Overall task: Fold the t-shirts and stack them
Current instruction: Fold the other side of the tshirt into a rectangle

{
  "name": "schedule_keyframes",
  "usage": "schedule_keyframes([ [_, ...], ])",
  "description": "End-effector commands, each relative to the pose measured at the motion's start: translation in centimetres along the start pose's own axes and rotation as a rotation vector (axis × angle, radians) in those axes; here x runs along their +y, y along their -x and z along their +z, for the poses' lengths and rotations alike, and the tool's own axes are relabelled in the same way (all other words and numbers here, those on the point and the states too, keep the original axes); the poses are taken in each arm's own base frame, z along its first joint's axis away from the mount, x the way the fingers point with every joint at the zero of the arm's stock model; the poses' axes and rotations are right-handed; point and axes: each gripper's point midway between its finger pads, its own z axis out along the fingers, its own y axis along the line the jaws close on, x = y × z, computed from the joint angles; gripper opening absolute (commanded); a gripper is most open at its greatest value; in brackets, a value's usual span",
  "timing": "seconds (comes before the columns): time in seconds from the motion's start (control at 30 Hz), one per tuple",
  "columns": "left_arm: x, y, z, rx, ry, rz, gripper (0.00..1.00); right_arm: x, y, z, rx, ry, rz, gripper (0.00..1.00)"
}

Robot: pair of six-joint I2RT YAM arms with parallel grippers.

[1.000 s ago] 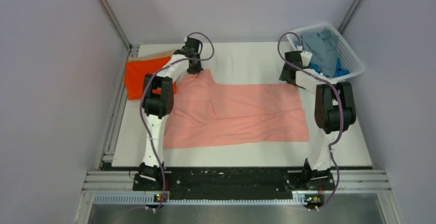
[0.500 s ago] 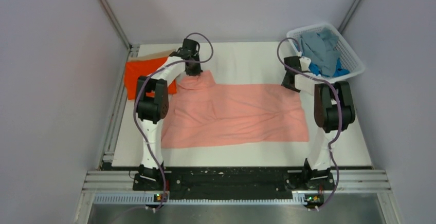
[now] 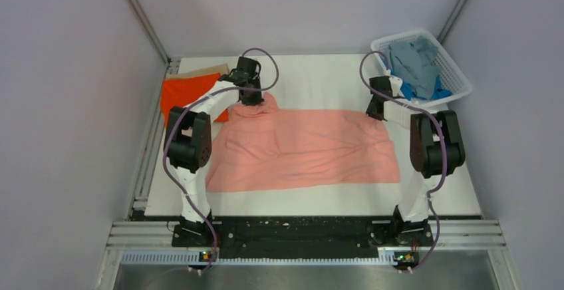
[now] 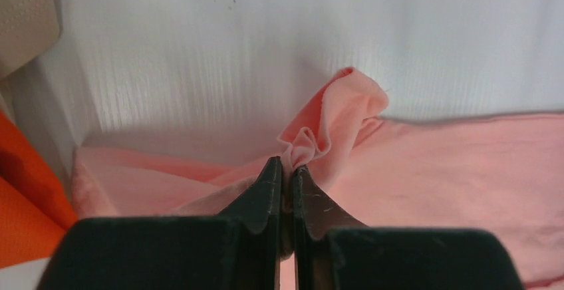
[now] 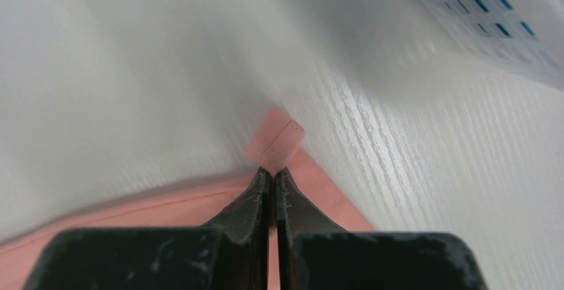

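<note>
Grey walls [image 3: 66, 104] box in a white counter [image 3: 319, 80].

Top view: a pink shirt [image 3: 306, 150] lies spread across mid-counter, rumpled, its far-left corner bunched up. The left arm [image 3: 193, 137] reaches to that corner, w/ the left jaws down on the bunch. The right arm [image 3: 429, 140] reaches to the far-right corner, w/ the right jaws at the cloth's edge. An orange shirt [image 3: 183, 94] lies flat at far left, just beside the pink one. A tan cloth [image 3: 199, 72] shows behind it, partly hidden. A white basket [image 3: 459, 80] at the far-right corner holds a grey shirt [image 3: 412, 64] on top & a blue shirt [image 3: 435, 92] peeking out beneath.

Left wrist view: the left jaws are together, clamped on a puckered fold of the pink shirt [image 4: 432, 163]. The fold stands up just past the tips; the rest lies flat to the right. The orange shirt [image 4: 26, 197] sits at lower left, the tan cloth [image 4: 23, 17] at top left, w/ bare counter [image 4: 266, 50] beyond.

Right wrist view: the right jaws are together, clamped on a corner of the pink shirt [image 5: 274, 142]. A small folded tab pokes out past the tips. The basket [image 5: 492, 24] wall is at upper right, apart from the cloth.
</note>
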Motion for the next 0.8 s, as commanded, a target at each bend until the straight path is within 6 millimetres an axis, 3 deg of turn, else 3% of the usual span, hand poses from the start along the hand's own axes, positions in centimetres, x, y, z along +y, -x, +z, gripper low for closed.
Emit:
schedule_keyframes([
  [0.0, -1.8, 1.5, -3.7, -0.113, -0.036, 0.039, 0.00, 1.4, 3.1, -3.5, -0.107, 0.136, 0.019, 0.00],
  [0.33, -2.9, -5.2, -7.5, -0.116, -0.025, 0.115, 0.00, -0.5, -0.3, -7.7, -0.089, 0.217, 0.001, 0.00],
  [0.5, -1.2, -9.0, -8.9, -0.110, 0.046, 0.097, 0.00, -2.0, -1.5, -8.7, -0.083, 0.197, -0.003, 0.00],
  [0.77, 1.1, -12.6, -10.1, -0.075, 0.086, 0.027, 0.00, -3.5, -3.3, -9.0, -0.045, 0.156, -0.003, 0.00],
])
